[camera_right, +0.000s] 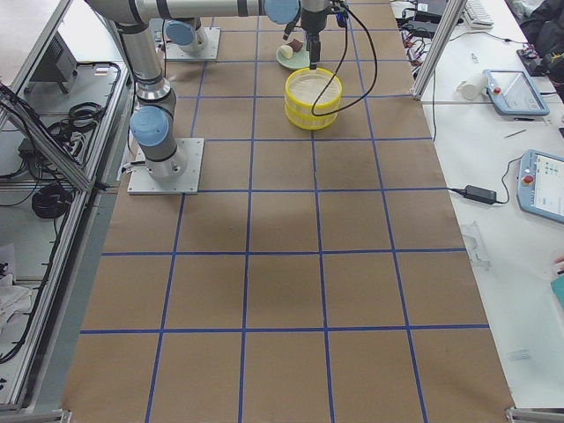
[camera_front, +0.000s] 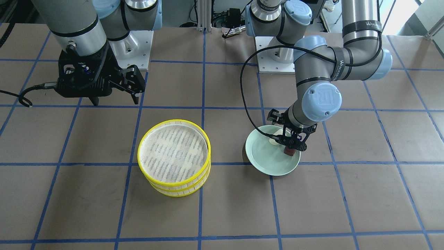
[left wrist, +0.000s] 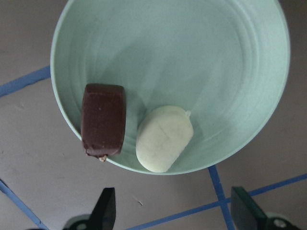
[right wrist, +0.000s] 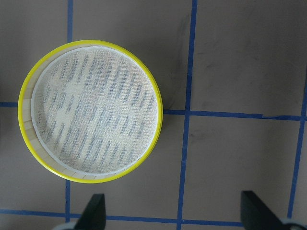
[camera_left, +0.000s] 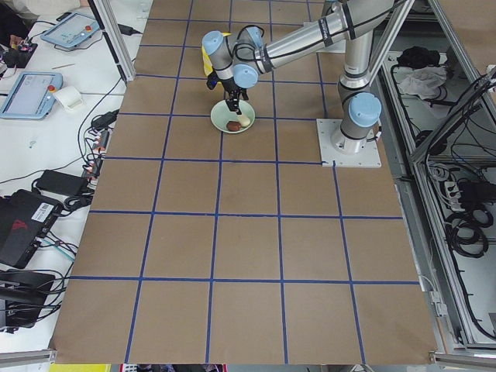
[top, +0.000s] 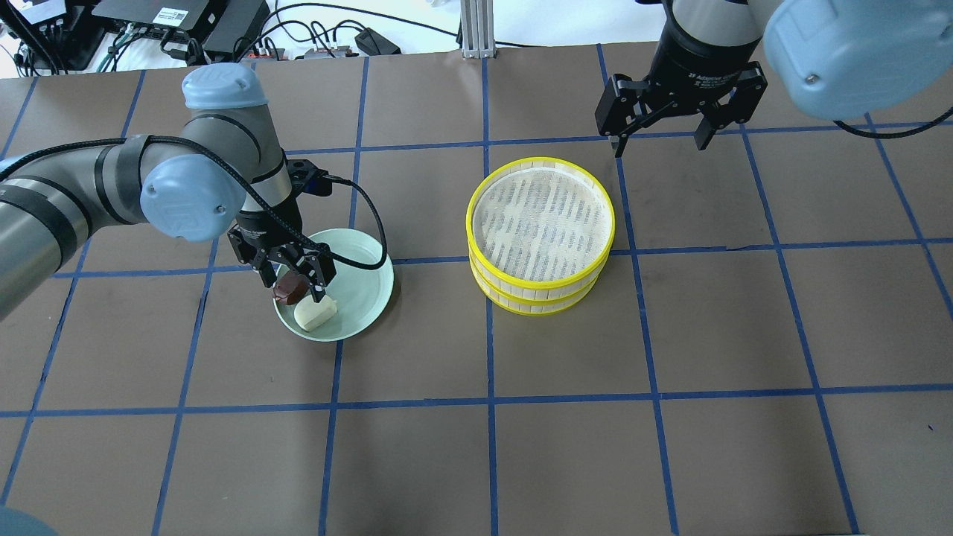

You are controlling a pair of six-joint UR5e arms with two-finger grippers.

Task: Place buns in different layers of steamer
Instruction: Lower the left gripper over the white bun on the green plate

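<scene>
Two buns lie side by side on a pale green plate [top: 370, 292]: a dark reddish-brown bun [left wrist: 103, 120] and a cream-white bun [left wrist: 164, 138]. My left gripper [top: 294, 286] hovers just above them, open, its fingertips [left wrist: 108, 211] wide apart and holding nothing. The steamer [top: 541, 223] stands stacked in two yellow-rimmed layers at the table's middle, and its top liner [right wrist: 91, 110] is bare. My right gripper [top: 659, 141] hangs open above the table just beyond the steamer.
Brown table paper with a blue tape grid surrounds everything. The left arm's black cable [top: 368, 216] loops over the plate's far side. Both arm bases [camera_front: 274, 52] stand at the robot's side of the table.
</scene>
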